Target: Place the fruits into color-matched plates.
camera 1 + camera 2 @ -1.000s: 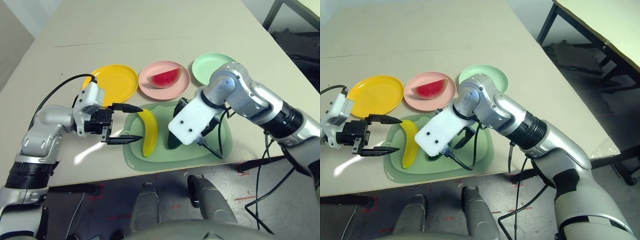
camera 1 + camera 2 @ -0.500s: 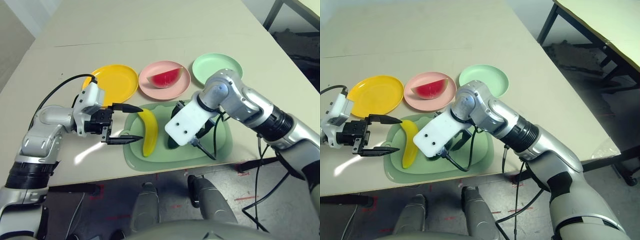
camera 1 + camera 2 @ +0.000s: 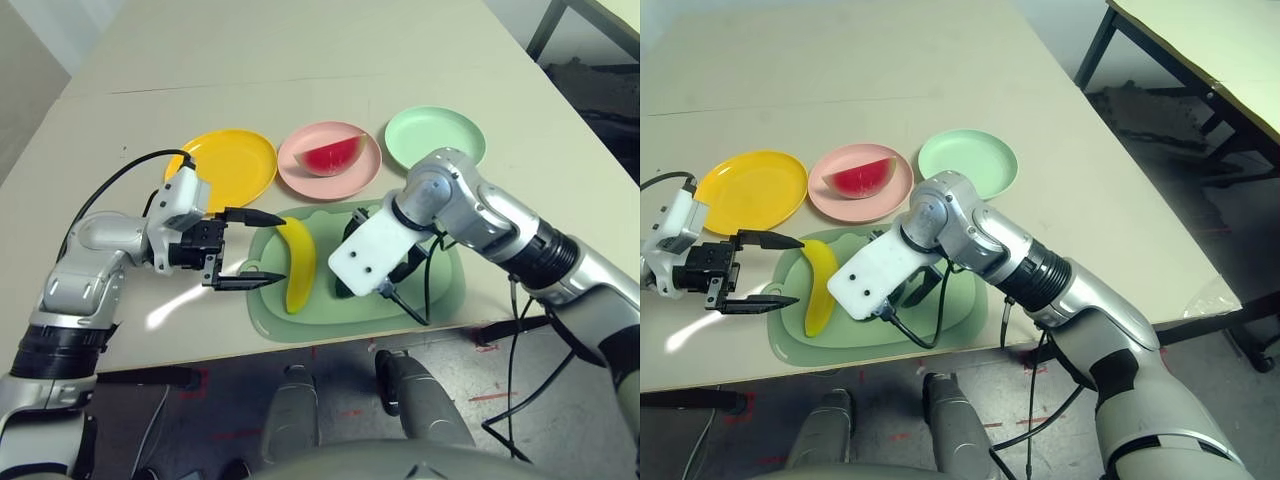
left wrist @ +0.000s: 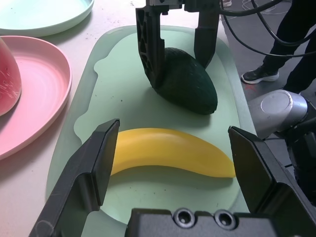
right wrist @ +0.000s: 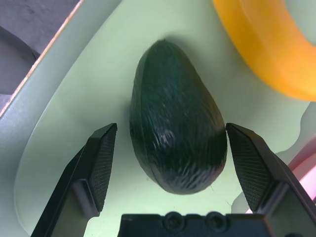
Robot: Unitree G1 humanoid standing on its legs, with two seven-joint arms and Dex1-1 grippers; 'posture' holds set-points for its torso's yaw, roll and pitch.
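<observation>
From the head camera, the watermelon (image 3: pixel 331 153) already sits on the pink plate (image 3: pixel 296 172); the banana (image 3: pixel 298 262) and avocado (image 4: pixel 186 87) lie on the pale green mat (image 3: pixel 440 291) near the tabletop's edge.

Left wrist view: the left gripper (image 4: pixel 180 173) hangs wide open, lined up on the banana, probably next for the yellow plate (image 3: pixel 232 163).

Right wrist view: the right gripper (image 5: pixel 173 166) has its fingers open either side of the avocado, not yet squeezing.

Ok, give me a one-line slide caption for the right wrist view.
Right gripper, fingers open, straddles the dark green avocado lying on the pale green mat, the yellow banana beside it.
</observation>
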